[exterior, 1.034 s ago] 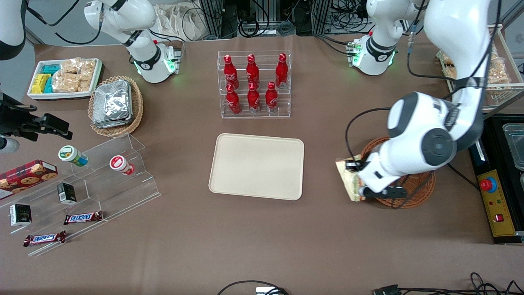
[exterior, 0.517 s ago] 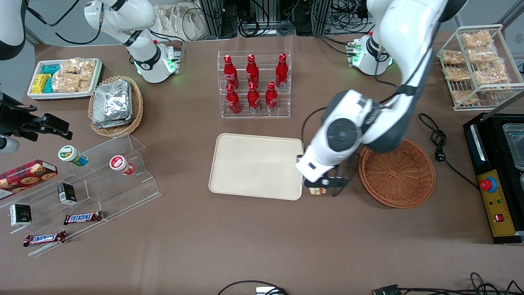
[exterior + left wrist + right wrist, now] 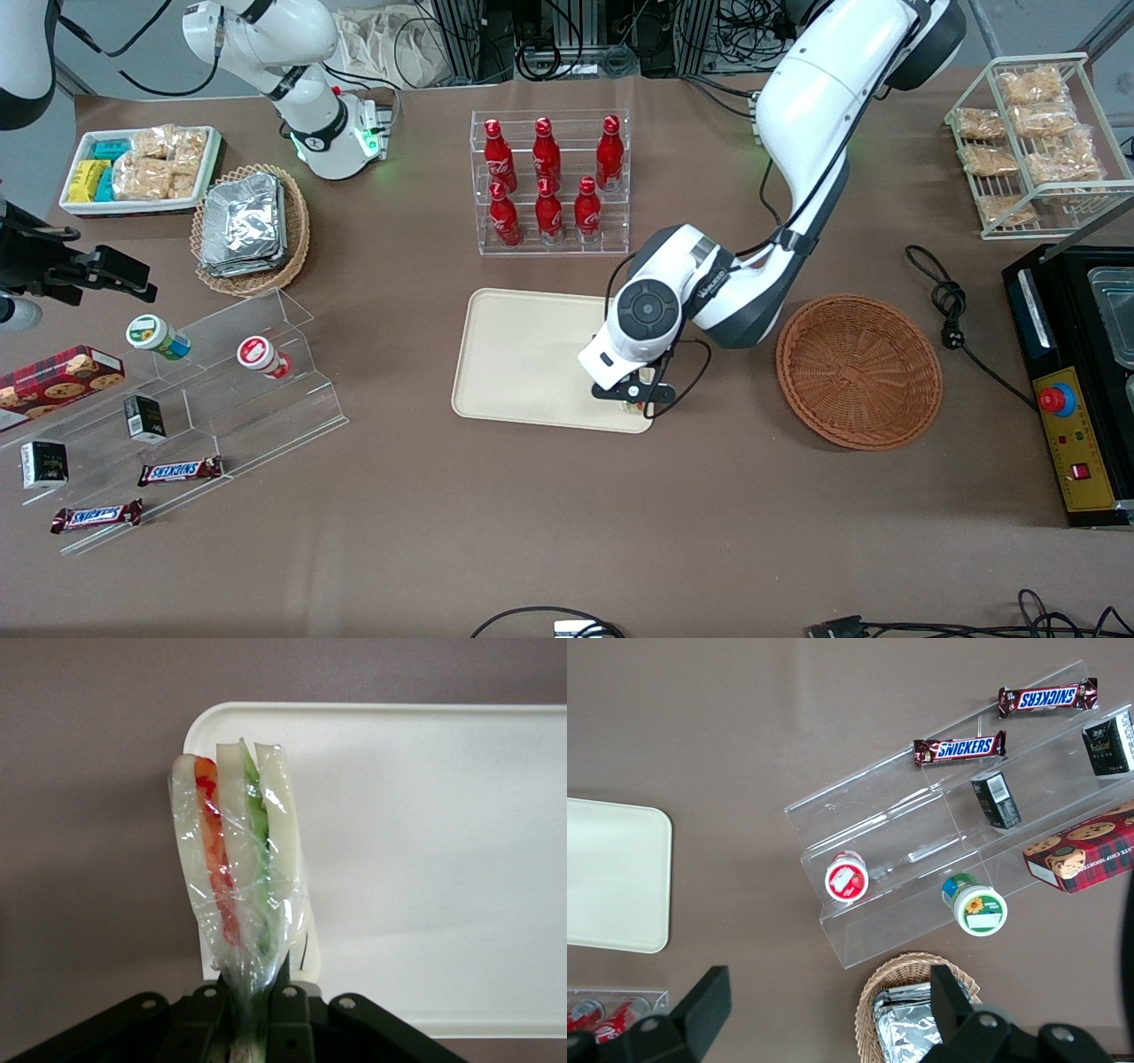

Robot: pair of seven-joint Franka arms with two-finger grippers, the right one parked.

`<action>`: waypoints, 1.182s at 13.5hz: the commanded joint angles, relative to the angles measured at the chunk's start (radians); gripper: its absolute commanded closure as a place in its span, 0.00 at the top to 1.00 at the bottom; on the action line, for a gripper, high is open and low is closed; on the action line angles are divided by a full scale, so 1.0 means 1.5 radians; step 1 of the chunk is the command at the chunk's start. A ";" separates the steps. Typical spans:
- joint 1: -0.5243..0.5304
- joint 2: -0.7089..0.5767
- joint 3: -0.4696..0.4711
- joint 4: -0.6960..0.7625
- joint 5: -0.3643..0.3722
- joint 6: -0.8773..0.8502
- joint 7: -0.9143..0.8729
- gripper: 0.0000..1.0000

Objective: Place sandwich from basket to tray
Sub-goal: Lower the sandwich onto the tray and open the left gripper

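My left gripper [image 3: 634, 400] is shut on the plastic-wrapped sandwich [image 3: 237, 870], a wedge of white bread with orange-red and green filling. It holds the sandwich above the corner of the cream-beige tray [image 3: 523, 354] that is nearest the front camera and the basket; the tray also shows in the left wrist view [image 3: 425, 850]. In the front view only a small bit of the sandwich [image 3: 633, 407] shows under the gripper. The reddish-brown wicker basket [image 3: 858, 370] stands empty beside the tray, toward the working arm's end of the table.
A clear rack of red bottles [image 3: 549, 182] stands farther from the front camera than the tray. A clear stepped stand with snacks [image 3: 190, 403], a tan basket of foil packets [image 3: 248, 226] and a white snack tray [image 3: 137, 168] lie toward the parked arm's end. A wire rack [image 3: 1032, 146] and black box [image 3: 1076, 390] lie beside the basket.
The left arm has carried the sandwich from over the basket's rim across the table to above the tray's corner. The basket now stands uncovered and empty.
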 commanded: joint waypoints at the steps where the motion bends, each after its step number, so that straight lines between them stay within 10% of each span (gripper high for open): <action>1: 0.000 -0.005 0.001 0.009 0.012 -0.047 0.051 0.00; 15: -0.024 0.047 0.001 -0.006 0.013 -0.004 0.046 0.00; 16: -0.024 0.049 0.001 -0.005 0.013 -0.004 0.046 0.30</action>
